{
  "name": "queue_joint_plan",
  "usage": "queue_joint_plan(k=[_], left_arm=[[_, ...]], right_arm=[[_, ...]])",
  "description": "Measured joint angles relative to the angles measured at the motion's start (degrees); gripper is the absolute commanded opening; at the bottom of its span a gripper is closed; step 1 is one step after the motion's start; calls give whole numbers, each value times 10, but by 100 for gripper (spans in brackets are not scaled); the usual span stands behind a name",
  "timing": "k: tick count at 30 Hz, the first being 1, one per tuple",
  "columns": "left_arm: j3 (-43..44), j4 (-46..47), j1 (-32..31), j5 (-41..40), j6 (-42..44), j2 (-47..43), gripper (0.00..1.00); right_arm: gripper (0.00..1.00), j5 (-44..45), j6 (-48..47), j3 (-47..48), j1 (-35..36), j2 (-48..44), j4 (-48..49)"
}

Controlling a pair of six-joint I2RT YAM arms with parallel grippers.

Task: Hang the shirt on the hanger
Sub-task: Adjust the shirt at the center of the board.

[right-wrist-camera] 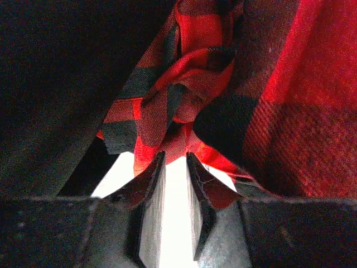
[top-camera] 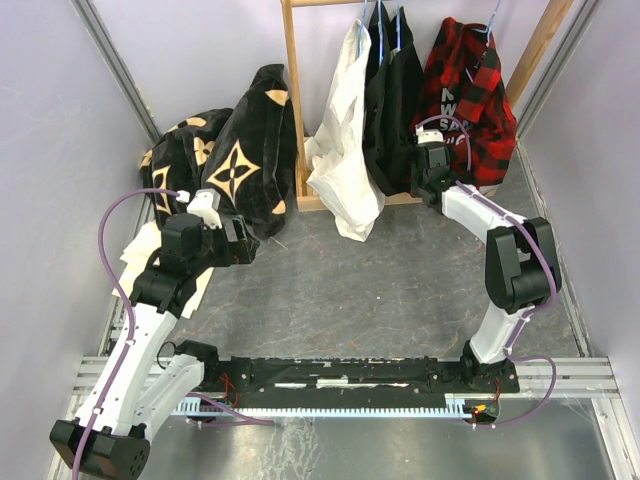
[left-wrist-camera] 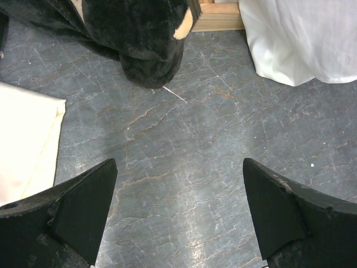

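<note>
At the far side of the table, a pale wooden rail frame (top-camera: pixel 293 100) is holding four garments in a row – a plain white shirt (top-camera: pixel 340 150) at the left, two black garments (top-camera: pixel 392 100) in the middle, and the red-and-black plaid shirt (top-camera: pixel 470 90) (right-wrist-camera: pixel 184 100) at the far right. The plaid shirt is hanging from a thin light-blue hanger (top-camera: pixel 492 20), whose wire is showing just above its collar. The right gripper (top-camera: pixel 430 148) (right-wrist-camera: pixel 175 157) is reaching up to the shirt's lower left edge. Its fingers are standing only narrowly apart, with light showing between them and a bunched fold of plaid meeting their tips – whether they are pinching it cannot be told. The left gripper (top-camera: pixel 245 243) (left-wrist-camera: pixel 178 167) is hovering with fingers spread wide and holding nothing over the grey marbled tabletop (left-wrist-camera: pixel 184 128), near a heap of black fabric with tan flower motifs (top-camera: pixel 245 150) (left-wrist-camera: pixel 139 39) and beside a cream cloth (left-wrist-camera: pixel 28 139).
</note>
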Motion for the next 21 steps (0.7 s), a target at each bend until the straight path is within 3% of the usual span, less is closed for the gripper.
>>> queue_joint_plan(k=[21], left_arm=[[1,-7,0,-5,0,0,99]], right_arm=[[21,-16,2,114,-30,92,-46]])
